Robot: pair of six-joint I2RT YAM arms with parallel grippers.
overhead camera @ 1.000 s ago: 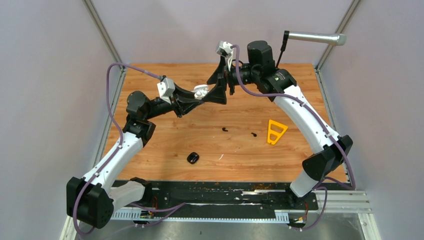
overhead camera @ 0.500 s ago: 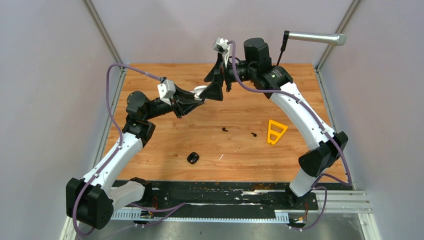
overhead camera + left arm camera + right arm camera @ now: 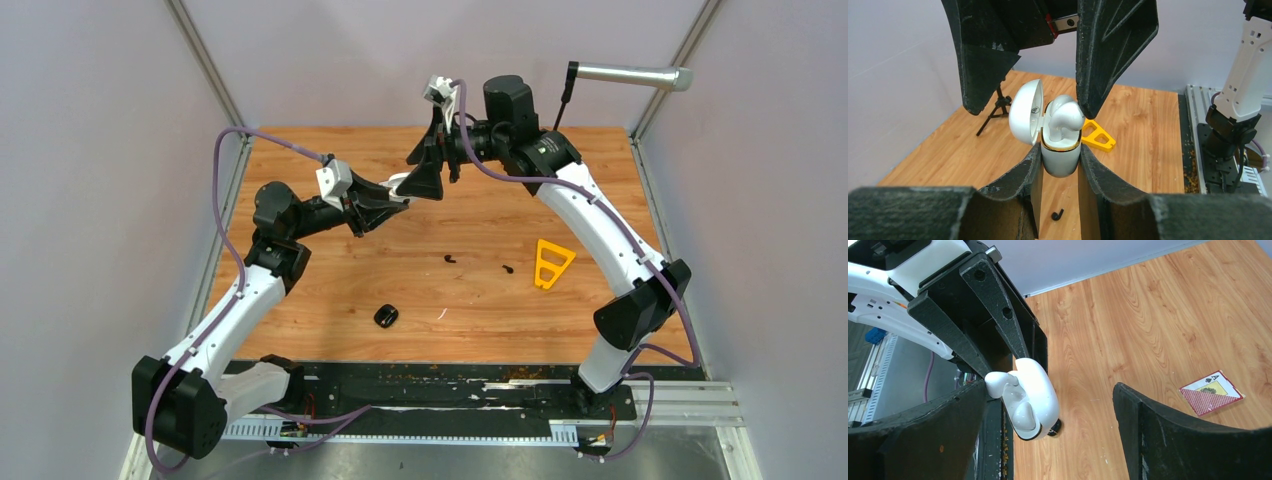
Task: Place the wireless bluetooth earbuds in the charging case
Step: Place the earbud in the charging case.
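Observation:
My left gripper [image 3: 400, 187] is shut on a white charging case [image 3: 1060, 155] and holds it upright above the table, its lid [image 3: 1026, 112] hinged open. A glossy white earbud [image 3: 1065, 115] stands in the case, sticking out above the gold rim. My right gripper [image 3: 428, 178] is open and straddles the case from the side. One of its fingers [image 3: 1110, 50] touches the earbud. In the right wrist view the earbud [image 3: 998, 382] rests against my finger. Two black earbuds [image 3: 449, 259] [image 3: 508, 268] lie on the table. One black earbud [image 3: 1057, 215] shows below the case.
A black case [image 3: 386, 316] lies near the front. A yellow triangle [image 3: 551, 262] lies at the right, a thin white sliver [image 3: 441, 314] by the black case. A playing card [image 3: 1211, 392] lies on the wood. A metal tube on a stand [image 3: 630, 75] is back right.
My right gripper has moved only a little left and back, and still straddles the open case. My left gripper still holds the case in almost the same place.

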